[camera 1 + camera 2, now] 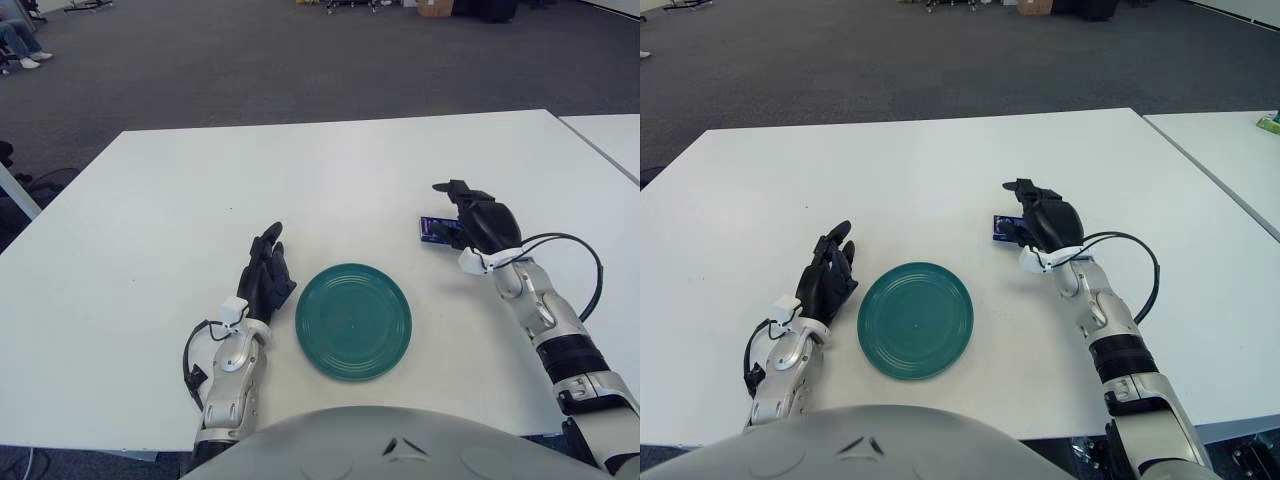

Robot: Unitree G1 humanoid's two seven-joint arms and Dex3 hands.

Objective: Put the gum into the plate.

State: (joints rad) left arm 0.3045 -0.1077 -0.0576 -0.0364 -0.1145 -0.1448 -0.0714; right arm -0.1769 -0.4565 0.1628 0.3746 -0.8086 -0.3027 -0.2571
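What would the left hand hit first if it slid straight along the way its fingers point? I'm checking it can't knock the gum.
Probably nothing: the left hand, beside the green plate, points up the bare white table; the gum sits far right, under the right hand.

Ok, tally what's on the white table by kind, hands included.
Plates: 1, the green plate
Gum packs: 1, the gum, beside the right hand
Robot hands: 2, the left hand left of the plate
Total: 4, on the table
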